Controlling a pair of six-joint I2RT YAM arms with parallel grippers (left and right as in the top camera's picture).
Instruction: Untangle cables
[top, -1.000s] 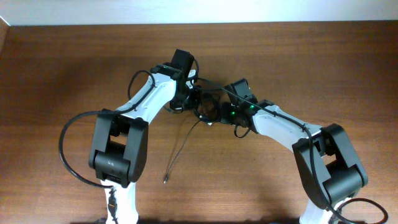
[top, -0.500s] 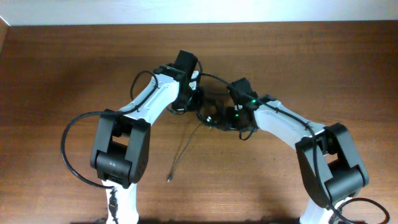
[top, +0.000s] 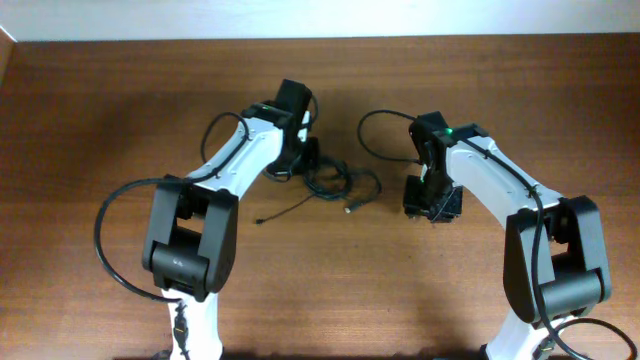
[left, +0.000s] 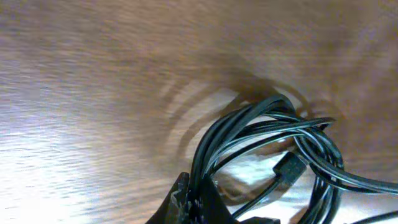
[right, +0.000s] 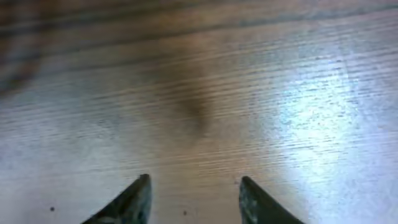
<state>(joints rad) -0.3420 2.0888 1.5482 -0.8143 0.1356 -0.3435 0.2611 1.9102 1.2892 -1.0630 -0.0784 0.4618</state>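
The cables (top: 335, 184) are thin black wires lying in a tangled bundle on the table's middle, with one loose end running down-left to a small plug (top: 261, 219) and a light tip (top: 349, 209) at the right. My left gripper (top: 306, 168) is shut on several strands of the bundle at its left edge; the left wrist view shows the cables (left: 267, 146) pinched between its fingers (left: 196, 202). My right gripper (top: 432, 207) is open and empty, apart from the bundle to its left; in the right wrist view its fingers (right: 194, 196) frame bare wood.
The wooden table (top: 100, 120) spreads around both arms. A thick black arm cable (top: 385, 125) loops behind the right arm, and another (top: 105, 240) loops at the left arm's base.
My right gripper has let go of the bundle and moved right, away from it. The loose cable end has swung up and left. The left gripper still holds the bundle.
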